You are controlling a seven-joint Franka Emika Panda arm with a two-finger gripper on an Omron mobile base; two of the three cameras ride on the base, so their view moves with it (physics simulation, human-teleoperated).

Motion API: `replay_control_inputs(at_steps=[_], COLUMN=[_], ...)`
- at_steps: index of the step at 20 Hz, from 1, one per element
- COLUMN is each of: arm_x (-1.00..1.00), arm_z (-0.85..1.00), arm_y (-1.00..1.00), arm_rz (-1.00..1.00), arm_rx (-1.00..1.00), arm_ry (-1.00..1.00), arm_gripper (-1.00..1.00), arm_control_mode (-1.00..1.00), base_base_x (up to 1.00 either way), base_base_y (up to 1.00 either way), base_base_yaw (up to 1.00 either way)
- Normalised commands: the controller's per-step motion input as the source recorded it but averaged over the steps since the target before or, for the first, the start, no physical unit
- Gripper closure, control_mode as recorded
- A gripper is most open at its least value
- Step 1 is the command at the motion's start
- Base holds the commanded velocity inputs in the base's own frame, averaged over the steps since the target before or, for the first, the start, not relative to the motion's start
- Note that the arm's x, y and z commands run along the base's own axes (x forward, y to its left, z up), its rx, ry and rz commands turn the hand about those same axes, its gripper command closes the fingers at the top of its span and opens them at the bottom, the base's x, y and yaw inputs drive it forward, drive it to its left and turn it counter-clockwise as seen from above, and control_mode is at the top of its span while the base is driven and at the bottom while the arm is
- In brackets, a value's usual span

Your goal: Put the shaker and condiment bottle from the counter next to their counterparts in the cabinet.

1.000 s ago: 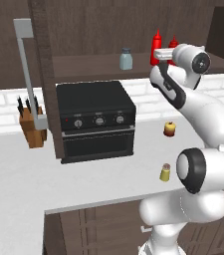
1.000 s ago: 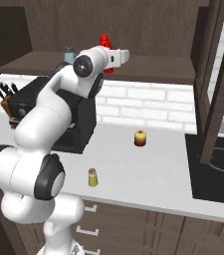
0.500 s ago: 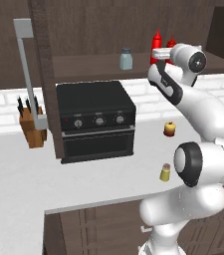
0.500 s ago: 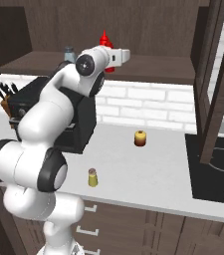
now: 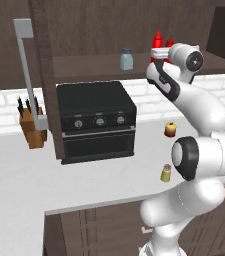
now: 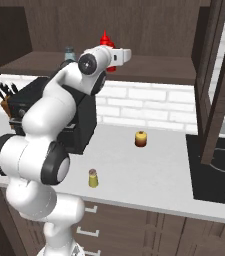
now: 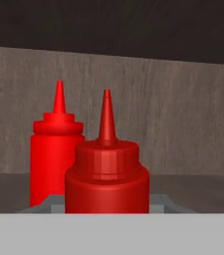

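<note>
On the open shelf of the dark brown wooden wall cabinet point(image 5: 84, 65), a pale blue-grey shaker with a grey cap point(image 5: 126, 59) stands well left of the two red bottles. Right of it, a red squeeze bottle with a pointed nozzle point(image 7: 56, 159) stands on the shelf, and just beside it the nearer red condiment bottle point(image 7: 107, 177) sits between the jaws of the white arm's two-finger gripper point(image 5: 159, 54), which pinch its body. Below the shelf, on the light-grey counter point(image 5: 24, 170), the small yellow shaker with a brownish cap point(image 5: 166, 173) stands near the front edge. A round yellow-and-red lump point(image 5: 170, 129) lies behind it.
</note>
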Motion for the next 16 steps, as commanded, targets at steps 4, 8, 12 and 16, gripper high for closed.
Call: replay_control_inputs(at_steps=[4, 8, 12, 16], arm_x=[0.08, 0.09, 0.11, 0.17], arm_z=[-0.04, -0.01, 0.00, -0.01], arm_y=[-0.05, -0.06, -0.04, -0.06], arm_rz=[0.00, 0.00, 0.00, 0.00], arm_rx=[0.00, 0.00, 0.00, 0.00], arm_ry=[0.00, 0.00, 0.00, 0.00], arm_gripper=[1.00, 1.00, 1.00, 1.00], arm_control_mode=[-1.00, -1.00, -1.00, -1.00], base_base_x=[0.00, 0.00, 0.00, 0.00], base_base_y=[0.00, 0.00, 0.00, 0.00], base_base_yaw=[0.00, 0.00, 0.00, 0.00])
